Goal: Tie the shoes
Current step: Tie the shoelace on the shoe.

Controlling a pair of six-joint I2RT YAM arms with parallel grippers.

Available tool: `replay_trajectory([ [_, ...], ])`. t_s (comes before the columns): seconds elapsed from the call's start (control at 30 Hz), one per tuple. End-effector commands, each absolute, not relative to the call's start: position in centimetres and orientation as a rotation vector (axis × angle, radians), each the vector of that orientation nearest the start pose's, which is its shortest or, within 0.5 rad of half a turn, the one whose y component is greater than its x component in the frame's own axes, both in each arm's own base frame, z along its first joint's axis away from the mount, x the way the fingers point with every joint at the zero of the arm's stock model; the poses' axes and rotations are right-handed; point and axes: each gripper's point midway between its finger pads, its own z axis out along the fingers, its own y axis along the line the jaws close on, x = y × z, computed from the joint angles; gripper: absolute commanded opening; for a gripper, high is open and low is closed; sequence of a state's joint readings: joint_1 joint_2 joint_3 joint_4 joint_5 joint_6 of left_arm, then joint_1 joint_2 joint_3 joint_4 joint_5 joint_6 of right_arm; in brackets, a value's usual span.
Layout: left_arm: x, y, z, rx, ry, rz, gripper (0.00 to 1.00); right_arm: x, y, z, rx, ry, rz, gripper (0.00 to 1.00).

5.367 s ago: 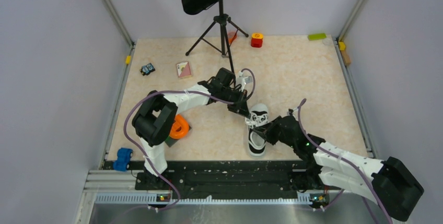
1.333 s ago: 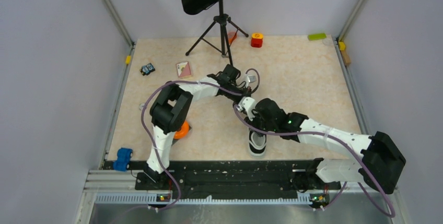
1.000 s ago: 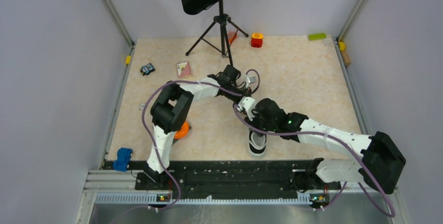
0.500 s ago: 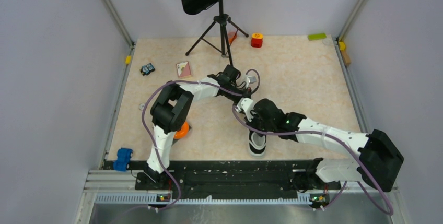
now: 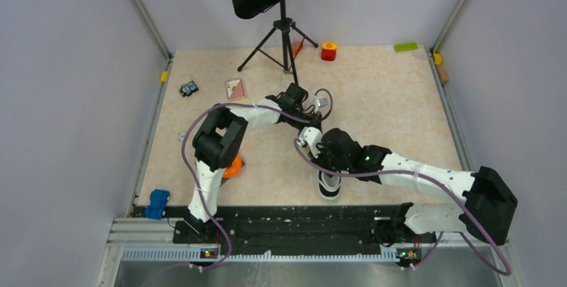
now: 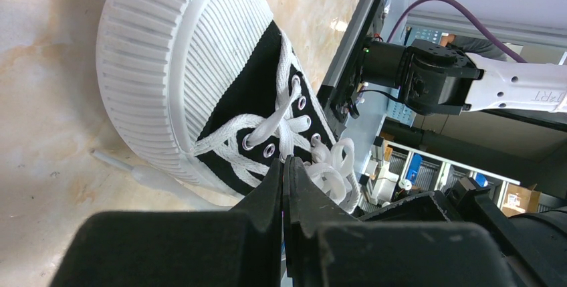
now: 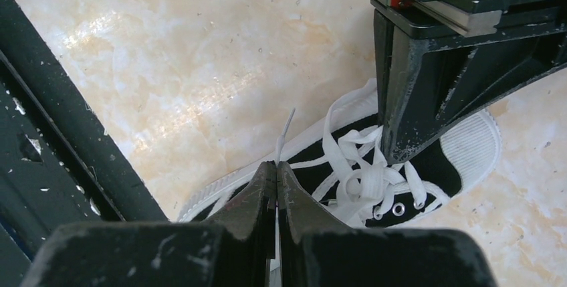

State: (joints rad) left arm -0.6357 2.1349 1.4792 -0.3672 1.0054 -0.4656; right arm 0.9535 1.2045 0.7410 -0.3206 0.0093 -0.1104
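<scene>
The shoe (image 5: 327, 186) lies mid-table, black canvas with a white toe cap (image 6: 160, 66), and my right arm covers its front in the top view. My left gripper (image 6: 285, 160) is shut on a white lace just above the eyelets, beside the loose tangle of laces (image 6: 331, 166). My right gripper (image 7: 276, 164) is shut on another lace whose plastic tip (image 7: 289, 118) sticks out past the fingertips, over the shoe's side (image 7: 220, 186). In the top view the left gripper (image 5: 314, 128) and right gripper (image 5: 319, 156) sit close together at the shoe's far end.
A music stand (image 5: 284, 29) is at the back. An orange roll (image 5: 233, 166) lies by the left arm and a blue toy (image 5: 158, 202) at the near left. A card (image 5: 235, 88), a toy car (image 5: 189, 88) and a red block (image 5: 328, 51) lie further back. The black base rail (image 7: 47, 133) runs close by.
My right gripper has closed on the lace and its wrist has edged slightly left and nearer. The left gripper stays shut in place. Several seconds ago the right arm was already at the shoe.
</scene>
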Motion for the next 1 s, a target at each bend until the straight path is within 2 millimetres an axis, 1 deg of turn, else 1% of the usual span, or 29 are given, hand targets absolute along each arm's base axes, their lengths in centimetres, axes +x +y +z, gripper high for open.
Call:
replay_trajectory([
  [0.0, 26.5, -39.1, 9.8, 0.69, 2.606, -1.703, 0.0, 19.4, 27.9, 12.3, -1.186, 1.986, 0.449, 0.0],
  [0.23, 26.5, -39.2, 9.9, 0.688, 2.601, -1.713, 0.0, 19.4, 28.9, 12.3, -1.197, 1.976, 0.458, 0.0],
  [0.57, 26.2, -39.1, 9.9, 0.68, 2.601, -1.72, 0.0, 19.9, 28.9, 12.0, -1.18, 1.988, 0.421, 0.0],
  [0.63, 26.2, -39.0, 9.9, 0.675, 2.6, -1.722, 0.0, 20.1, 28.8, 12.1, -1.149, 2.003, 0.418, 0.12],
  [0.77, 26.1, -39.0, 10.1, 0.678, 2.593, -1.724, 0.0, 20.0, 28.7, 13.1, -1.089, 2.006, 0.441, 0.27],
  [0.9, 26.1, -39.0, 10.5, 0.684, 2.579, -1.726, 0.0, 19.6, 28.7, 15.1, -0.994, 1.989, 0.511, 0.33],
  [0.97, 26.0, -39.0, 10.6, 0.683, 2.578, -1.727, 0.0, 19.3, 28.7, 16.3, -0.947, 1.977, 0.558, 0.34],
])
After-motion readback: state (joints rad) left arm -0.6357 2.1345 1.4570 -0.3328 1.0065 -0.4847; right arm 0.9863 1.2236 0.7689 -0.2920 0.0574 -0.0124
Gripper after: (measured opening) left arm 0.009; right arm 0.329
